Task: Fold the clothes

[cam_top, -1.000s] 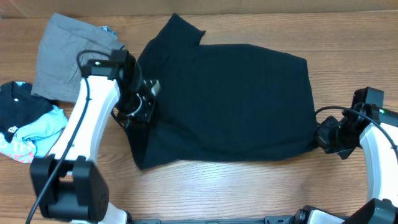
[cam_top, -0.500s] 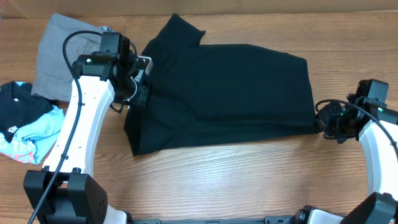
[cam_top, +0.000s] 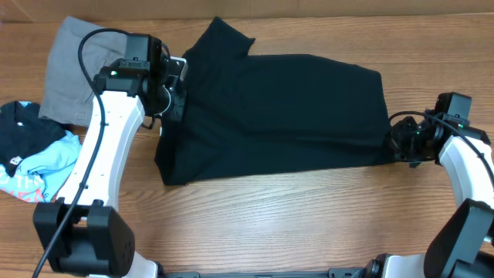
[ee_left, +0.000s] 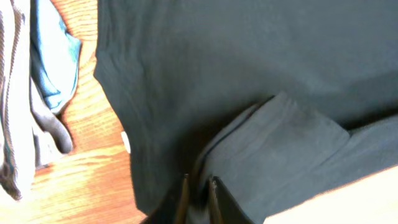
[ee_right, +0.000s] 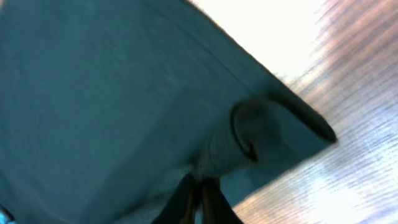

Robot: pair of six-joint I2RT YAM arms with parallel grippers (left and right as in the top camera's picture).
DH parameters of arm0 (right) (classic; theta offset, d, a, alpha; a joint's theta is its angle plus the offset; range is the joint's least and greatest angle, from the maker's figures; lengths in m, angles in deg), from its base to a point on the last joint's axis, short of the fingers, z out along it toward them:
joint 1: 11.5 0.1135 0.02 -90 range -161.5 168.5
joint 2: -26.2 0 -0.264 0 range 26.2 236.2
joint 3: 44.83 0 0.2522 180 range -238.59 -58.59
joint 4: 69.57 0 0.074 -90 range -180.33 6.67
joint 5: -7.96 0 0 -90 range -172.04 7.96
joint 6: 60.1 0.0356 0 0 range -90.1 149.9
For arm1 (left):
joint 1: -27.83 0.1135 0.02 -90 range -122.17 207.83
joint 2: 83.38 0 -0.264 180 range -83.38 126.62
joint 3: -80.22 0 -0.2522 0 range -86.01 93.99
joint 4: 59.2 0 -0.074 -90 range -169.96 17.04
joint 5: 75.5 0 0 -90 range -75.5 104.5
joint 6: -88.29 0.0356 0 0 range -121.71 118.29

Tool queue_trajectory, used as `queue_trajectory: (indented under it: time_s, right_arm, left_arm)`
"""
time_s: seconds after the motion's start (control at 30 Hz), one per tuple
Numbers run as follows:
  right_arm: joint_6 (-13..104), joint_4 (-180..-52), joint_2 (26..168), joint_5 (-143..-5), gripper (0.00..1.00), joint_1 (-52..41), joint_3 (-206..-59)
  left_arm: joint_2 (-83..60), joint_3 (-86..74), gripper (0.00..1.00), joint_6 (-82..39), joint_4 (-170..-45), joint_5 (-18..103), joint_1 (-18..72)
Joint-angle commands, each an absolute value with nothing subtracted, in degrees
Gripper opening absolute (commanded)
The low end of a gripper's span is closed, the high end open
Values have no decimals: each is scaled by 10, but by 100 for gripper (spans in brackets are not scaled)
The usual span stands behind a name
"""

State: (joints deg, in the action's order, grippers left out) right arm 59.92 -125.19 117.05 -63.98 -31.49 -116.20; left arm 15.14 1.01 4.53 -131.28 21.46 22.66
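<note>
The black T-shirt (cam_top: 285, 116) lies spread across the middle of the wooden bench (cam_top: 293, 224), with one sleeve projecting toward the far edge. The left gripper (cam_top: 174, 86) sits at the shirt's left side, its jaws clamped on a raised fold of the cloth. The right gripper (cam_top: 395, 144) sits at the shirt's right near corner, jaws pinched together on a bunched edge. Grey trousers (cam_top: 77, 66) and a black and light-blue garment (cam_top: 31, 154) lie at the bench's left end.
</note>
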Motion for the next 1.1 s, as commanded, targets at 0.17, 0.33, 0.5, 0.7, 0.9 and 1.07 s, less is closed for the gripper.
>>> queue_trajectory:
  time_s: [0.17, 0.33, 0.5, 0.7, 0.9, 1.07]
  right_arm:
    - [535, -1214, 1171, -628, 41, -311, -1160]
    - [535, -1280, 1171, -644, 50, -311, -1160]
    - [539, -1356, 1171, -702, 56, -311, -1158]
    - [539, -1339, 1172, -707, 57, -311, -1122]
    - [567, -1254, 1172, -705, 53, -311, -1074]
    - [587, -1164, 1172, -704, 45, -311, -1040]
  left_arm:
    - [174, 6, 53, 39, -1306, 198, 228]
    - [174, 6, 55, 38, -1379, 211, 233]
    - [176, -15, 53, 39, -1443, 214, 233]
    - [177, -115, 58, 30, -1375, 214, 233]
    - [178, -156, 47, 26, -1326, 243, 233]
    - [178, -156, 37, 30, -1297, 242, 234]
